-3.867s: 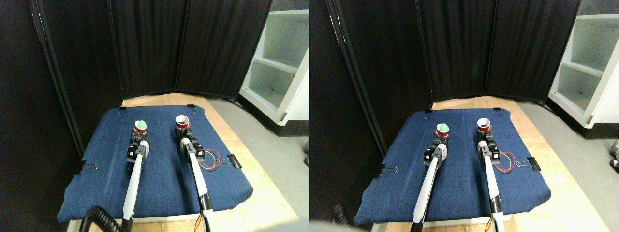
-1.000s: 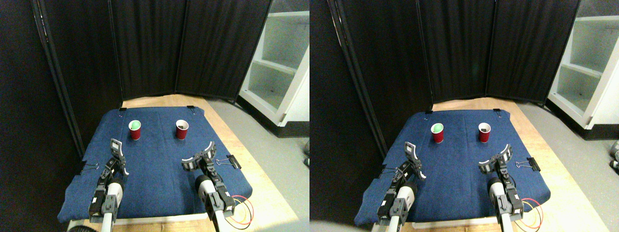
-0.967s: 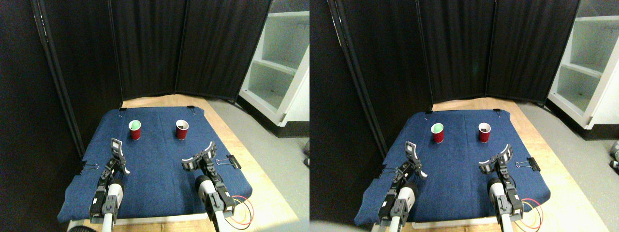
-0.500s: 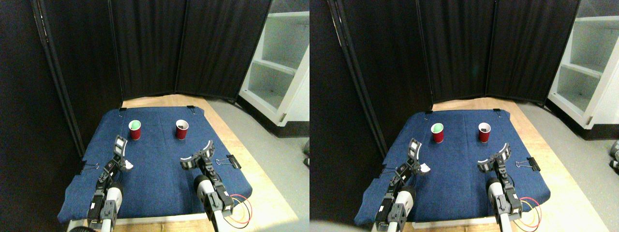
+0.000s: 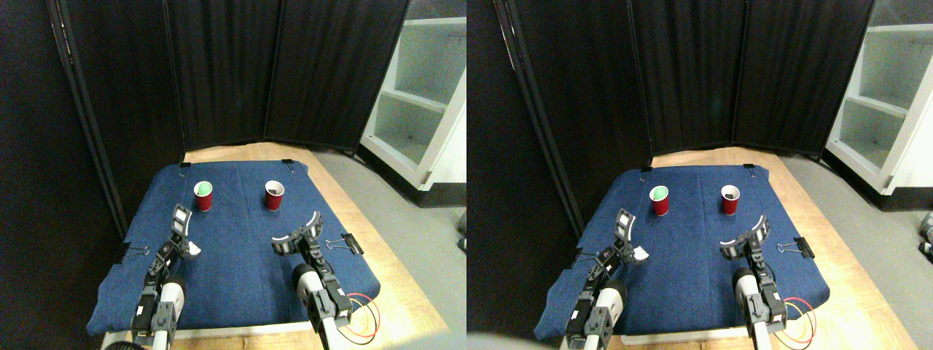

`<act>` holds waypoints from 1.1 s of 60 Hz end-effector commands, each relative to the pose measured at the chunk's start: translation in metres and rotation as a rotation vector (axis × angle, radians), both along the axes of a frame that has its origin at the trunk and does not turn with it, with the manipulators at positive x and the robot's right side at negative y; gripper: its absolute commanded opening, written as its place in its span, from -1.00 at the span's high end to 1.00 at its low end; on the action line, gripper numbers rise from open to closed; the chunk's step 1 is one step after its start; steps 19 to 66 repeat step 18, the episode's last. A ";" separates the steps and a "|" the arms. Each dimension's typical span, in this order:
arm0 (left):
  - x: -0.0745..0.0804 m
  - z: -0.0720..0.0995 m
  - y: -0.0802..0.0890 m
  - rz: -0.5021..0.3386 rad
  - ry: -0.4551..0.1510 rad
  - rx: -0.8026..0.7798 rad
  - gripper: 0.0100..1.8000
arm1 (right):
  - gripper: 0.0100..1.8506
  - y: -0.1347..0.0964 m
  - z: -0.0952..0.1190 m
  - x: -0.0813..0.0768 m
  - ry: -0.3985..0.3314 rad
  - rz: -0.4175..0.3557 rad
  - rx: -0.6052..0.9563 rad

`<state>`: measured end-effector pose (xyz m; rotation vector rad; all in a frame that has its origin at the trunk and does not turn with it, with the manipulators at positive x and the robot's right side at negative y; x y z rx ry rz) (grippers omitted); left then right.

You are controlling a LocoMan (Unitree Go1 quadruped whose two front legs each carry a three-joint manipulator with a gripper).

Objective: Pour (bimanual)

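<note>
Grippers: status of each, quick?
Left gripper: open, holding nothing.
Right gripper: open, holding nothing.

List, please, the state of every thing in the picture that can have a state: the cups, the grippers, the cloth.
Left red cup: upright on the cloth, something green inside, not held.
Right red cup: upright, dark inside, not held.
Left gripper: jaws open, empty, short of the cups.
Right gripper: jaws spread wide, empty, short of the cups.
Blue cloth: spread flat, clipped at its edges.
Binder clip: clamped on the cloth's right edge.
</note>
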<state>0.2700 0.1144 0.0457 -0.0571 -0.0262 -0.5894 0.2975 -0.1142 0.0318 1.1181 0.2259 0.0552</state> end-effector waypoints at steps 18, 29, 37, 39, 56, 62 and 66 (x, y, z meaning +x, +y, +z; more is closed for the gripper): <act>0.006 0.005 -0.001 -0.181 -0.164 0.064 -0.02 | -0.39 0.000 0.010 0.002 -0.123 0.033 -0.066; 0.006 0.005 -0.001 -0.181 -0.164 0.064 -0.02 | -0.39 0.000 0.010 0.002 -0.123 0.033 -0.066; 0.006 0.005 -0.001 -0.181 -0.164 0.064 -0.02 | -0.39 0.000 0.010 0.002 -0.123 0.033 -0.066; 0.006 0.005 -0.001 -0.181 -0.164 0.064 -0.02 | -0.39 0.000 0.010 0.002 -0.123 0.033 -0.066; 0.006 0.005 -0.001 -0.181 -0.164 0.064 -0.02 | -0.39 0.000 0.010 0.002 -0.123 0.033 -0.066; 0.006 0.005 -0.001 -0.181 -0.164 0.064 -0.02 | -0.39 0.000 0.010 0.002 -0.123 0.033 -0.066; 0.006 0.005 -0.001 -0.181 -0.164 0.064 -0.02 | -0.39 0.000 0.010 0.002 -0.123 0.033 -0.066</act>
